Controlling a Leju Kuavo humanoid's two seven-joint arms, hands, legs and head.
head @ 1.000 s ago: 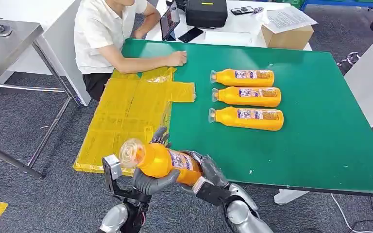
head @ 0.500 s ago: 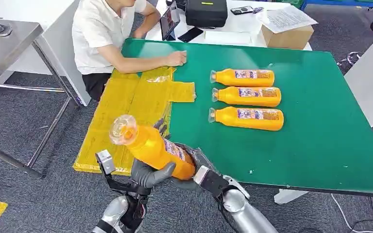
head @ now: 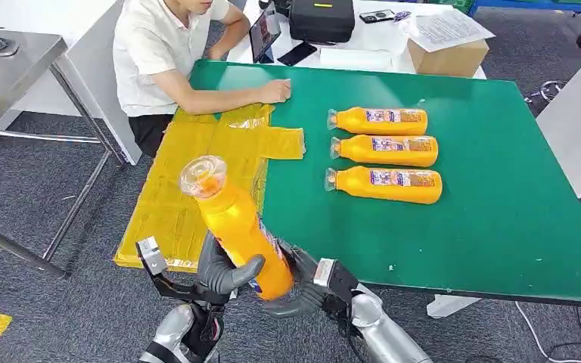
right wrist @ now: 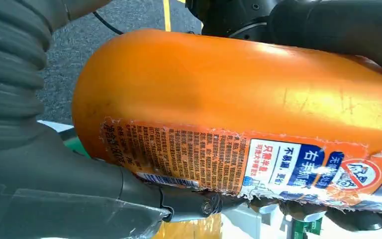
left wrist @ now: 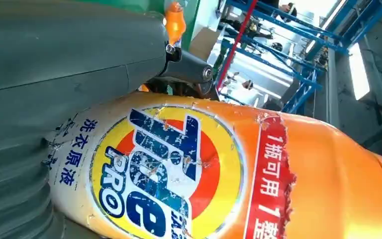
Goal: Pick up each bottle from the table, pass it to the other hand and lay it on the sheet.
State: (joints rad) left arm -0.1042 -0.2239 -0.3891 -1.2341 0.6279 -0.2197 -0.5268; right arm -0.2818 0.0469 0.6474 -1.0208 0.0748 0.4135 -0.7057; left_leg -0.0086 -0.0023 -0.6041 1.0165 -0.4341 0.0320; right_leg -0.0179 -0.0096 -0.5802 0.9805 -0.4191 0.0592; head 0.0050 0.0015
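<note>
An orange detergent bottle (head: 236, 225) with a clear cap stands tilted, cap up, over the near edge of the yellow sheet (head: 189, 178). My left hand (head: 223, 274) wraps its lower body from the left. My right hand (head: 299, 286) cups its base from the right, so both hands hold it. The left wrist view shows the bottle's front label (left wrist: 169, 169) against my left hand (left wrist: 54, 69). The right wrist view shows its back label (right wrist: 229, 159) with my right hand (right wrist: 45, 184) under it. Three more orange bottles (head: 384, 121) (head: 386, 150) (head: 386, 185) lie side by side on the green table (head: 499, 227).
A person in a white shirt (head: 159, 53) sits at the far left corner, one hand (head: 276, 91) resting on the table by the sheet's far end. A cardboard box (head: 446, 53), a black case (head: 321, 19) and phones sit on the white table behind.
The bottle has swung from lying almost level between my hands to nearly upright, cap raised. Both hands have stayed on it and risen slightly.
</note>
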